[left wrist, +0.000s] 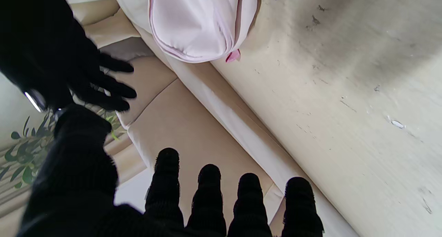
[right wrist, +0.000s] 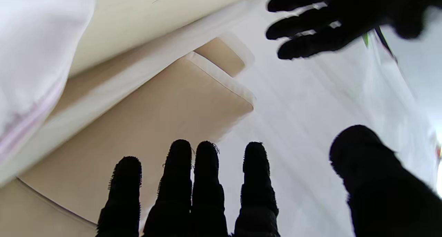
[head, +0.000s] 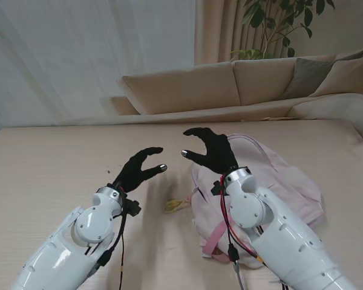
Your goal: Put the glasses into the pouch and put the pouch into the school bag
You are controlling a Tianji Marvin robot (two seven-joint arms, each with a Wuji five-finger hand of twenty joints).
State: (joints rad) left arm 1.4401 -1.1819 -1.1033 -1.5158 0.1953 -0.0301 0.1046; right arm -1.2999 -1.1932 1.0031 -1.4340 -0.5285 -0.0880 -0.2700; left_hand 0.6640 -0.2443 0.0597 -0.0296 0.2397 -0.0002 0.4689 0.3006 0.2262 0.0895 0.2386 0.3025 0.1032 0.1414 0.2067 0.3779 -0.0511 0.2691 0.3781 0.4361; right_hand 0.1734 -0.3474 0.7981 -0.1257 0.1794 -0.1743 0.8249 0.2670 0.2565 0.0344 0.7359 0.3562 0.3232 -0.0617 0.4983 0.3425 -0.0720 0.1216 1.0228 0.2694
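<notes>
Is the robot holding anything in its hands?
No, the left hand and the right hand both hang empty with fingers spread above the table.

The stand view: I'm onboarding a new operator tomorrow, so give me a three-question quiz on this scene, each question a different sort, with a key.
1. True or false: the left hand holds something.
2. Multiple choice: the pink school bag lies (A) on the robot's left side of the table, (B) on its right side, under the right arm, (C) on the sofa.
3. Fill in: the small yellow thing on the table lies between the left arm and the ____.

Key: 1 false, both it and the right hand are open and empty; 2 B; 3 school bag.
</notes>
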